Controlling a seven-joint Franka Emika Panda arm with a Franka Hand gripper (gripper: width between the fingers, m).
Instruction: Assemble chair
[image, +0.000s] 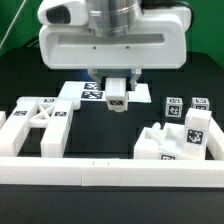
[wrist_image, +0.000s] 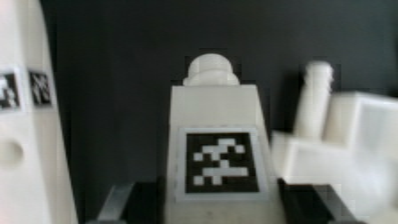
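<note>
The jaws are closed on a leg (wrist_image: 217, 140), pinching its tagged end by both flanks. This leaves the round peg pointing away from the wrist and free to enter a socket, which seems to be the reason for the hold. The leg hangs clear of the bench (image: 100, 140), just in front of the marker board (image: 93, 91). To the exterior view's left of the board, nearer the camera, lies a cross-braced slab (image: 38, 122). To the exterior view's right of the board sits a cluster of tagged blocks (image: 178, 138), probably kept apart to leave the middle open. The arm hides the board's middle. Where the jaws meet the leg is cut off in the wrist view. The white shapes beyond the leg are too blurred to name, and I can't tell which socket the peg is meant for.
</note>
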